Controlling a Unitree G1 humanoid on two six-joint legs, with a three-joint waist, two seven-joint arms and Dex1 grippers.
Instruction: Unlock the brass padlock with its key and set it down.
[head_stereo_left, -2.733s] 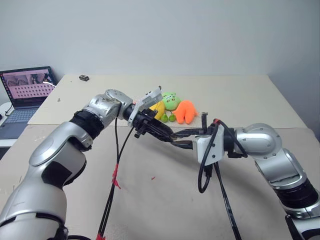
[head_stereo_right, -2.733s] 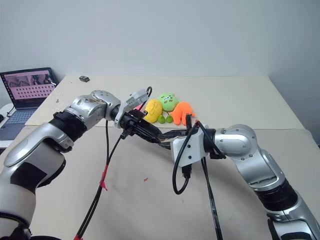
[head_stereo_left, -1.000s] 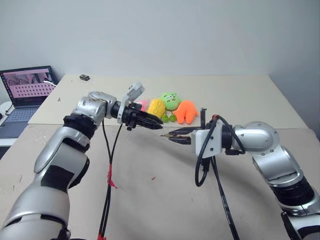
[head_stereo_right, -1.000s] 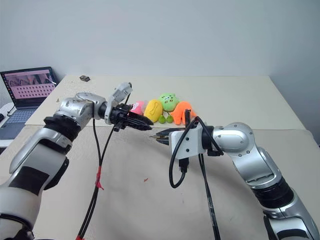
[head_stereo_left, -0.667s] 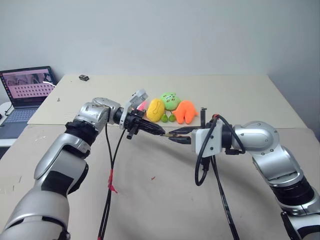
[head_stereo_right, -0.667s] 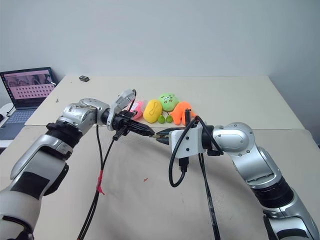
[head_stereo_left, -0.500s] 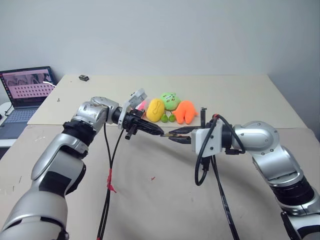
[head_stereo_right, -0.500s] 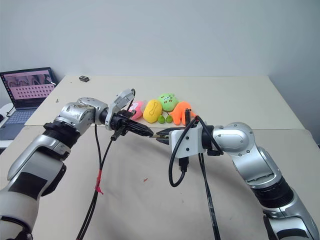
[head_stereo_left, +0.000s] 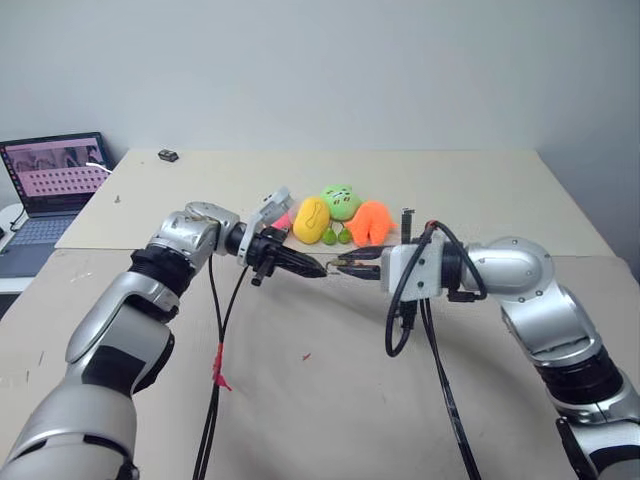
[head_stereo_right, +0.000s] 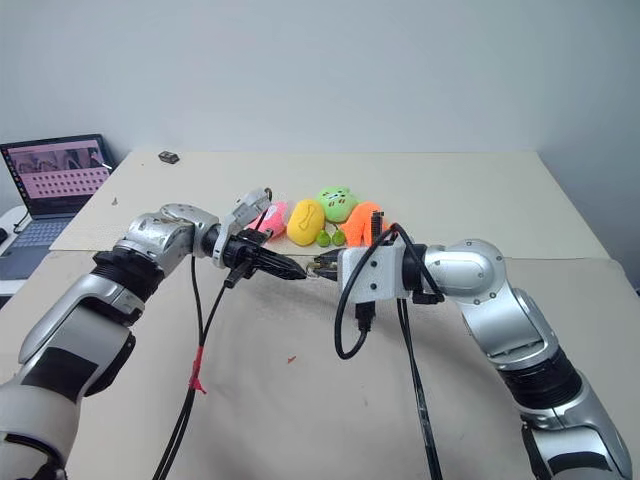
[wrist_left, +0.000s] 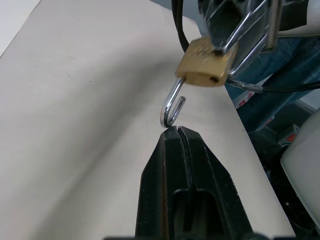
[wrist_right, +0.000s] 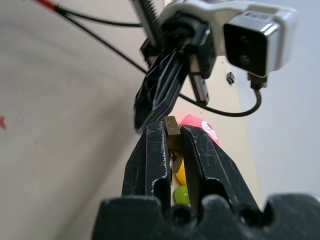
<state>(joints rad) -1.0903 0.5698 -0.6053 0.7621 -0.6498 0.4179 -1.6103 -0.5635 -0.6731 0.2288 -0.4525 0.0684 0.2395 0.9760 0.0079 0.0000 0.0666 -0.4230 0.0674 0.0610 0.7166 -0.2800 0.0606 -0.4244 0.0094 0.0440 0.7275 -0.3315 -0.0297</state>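
Observation:
The brass padlock hangs in the air above the table, and my right gripper is shut on its body. Its thin silvery shackle is swung open, with the free hooked end pointing toward my left gripper. That gripper is shut with nothing between its fingers, and its tips sit right at the shackle's end. Silvery metal loops show behind the padlock body. Whether they are the key I cannot tell. In the right wrist view the padlock sits between my fingers.
Yellow, green, orange and pink plush toys and small green balls lie just behind the grippers. A laptop stands at the far left. Black cables hang from both wrists.
My left gripper has moved slightly down and closed its fingers. Its tips now meet the padlock's shackle. The right gripper has stayed in place, rolling slightly.

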